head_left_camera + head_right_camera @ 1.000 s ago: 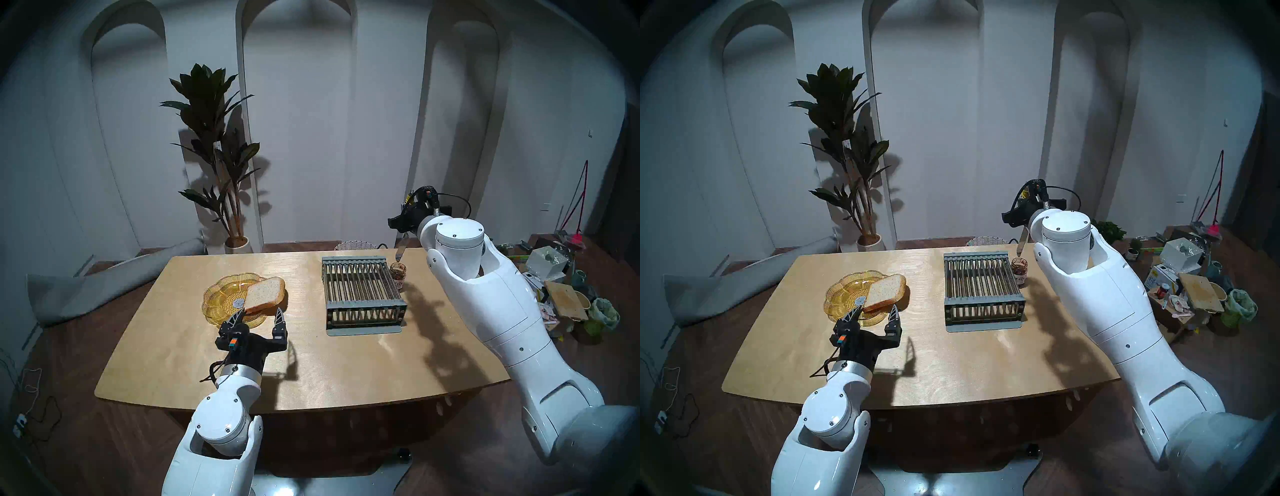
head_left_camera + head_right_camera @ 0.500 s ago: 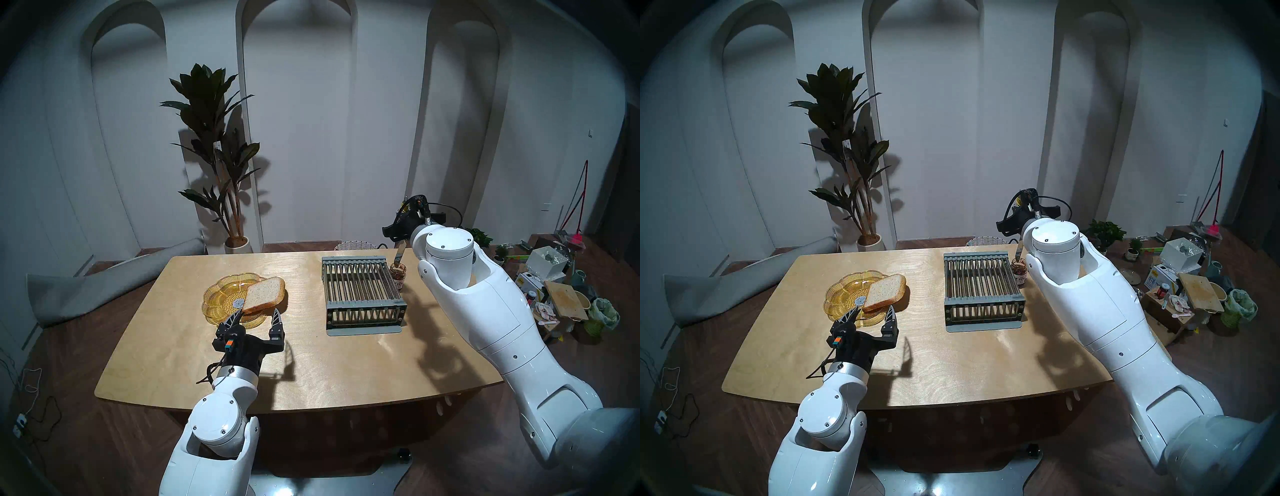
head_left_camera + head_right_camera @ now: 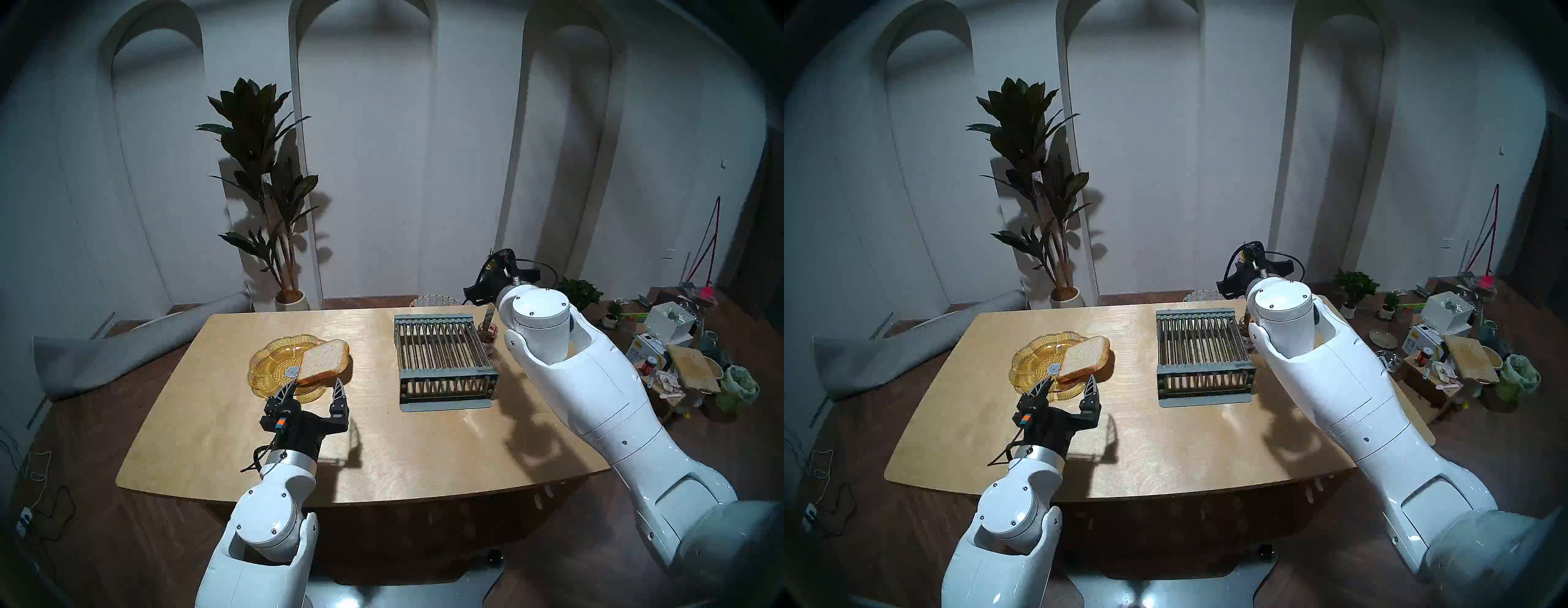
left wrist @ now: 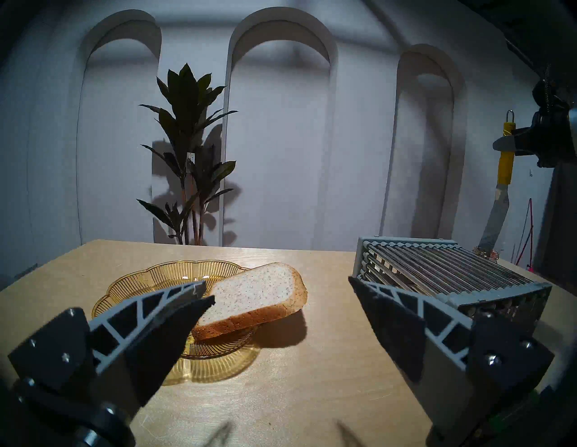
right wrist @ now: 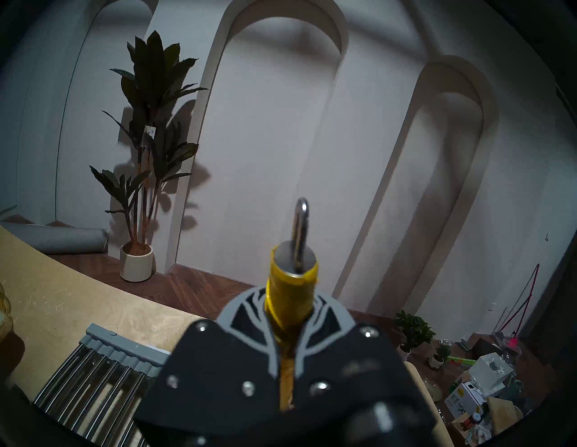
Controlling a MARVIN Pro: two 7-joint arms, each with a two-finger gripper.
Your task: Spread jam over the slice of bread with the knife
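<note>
On the ribbed amber glass dish [image 4: 131, 282] leans the slice of bread [image 4: 259, 290], thick, speckled.

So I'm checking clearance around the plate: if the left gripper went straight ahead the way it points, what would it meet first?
Most likely the slice of bread on the amber glass plate. The open left gripper points level at it, with bare table before it. Depth is unclear, so the plate's near rim might come first.

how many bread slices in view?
1. The slice of bread lies tilted on the right rim of the amber glass plate, just beyond the open left gripper. None shows in the metal rack, though its inside is partly hidden.
</note>
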